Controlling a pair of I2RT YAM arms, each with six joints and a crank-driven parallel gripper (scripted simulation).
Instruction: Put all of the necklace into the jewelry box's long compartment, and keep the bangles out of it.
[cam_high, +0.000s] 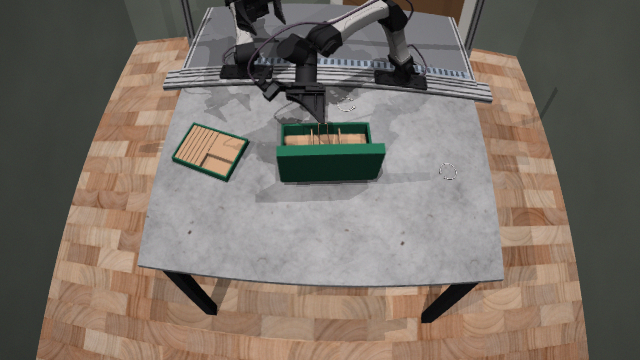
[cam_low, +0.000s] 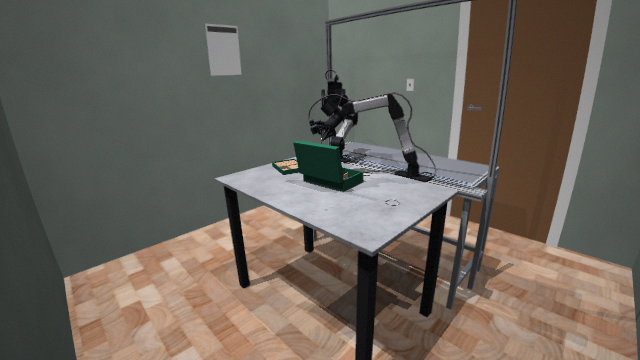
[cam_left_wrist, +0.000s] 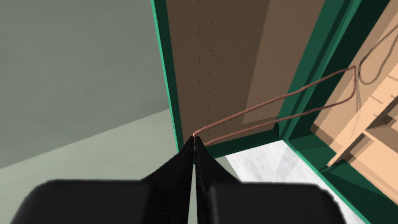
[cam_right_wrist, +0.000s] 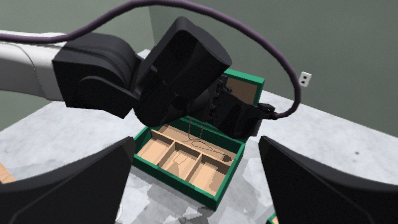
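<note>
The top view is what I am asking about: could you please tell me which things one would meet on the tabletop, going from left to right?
Green-rimmed tray, green jewelry box, outer bangle.
</note>
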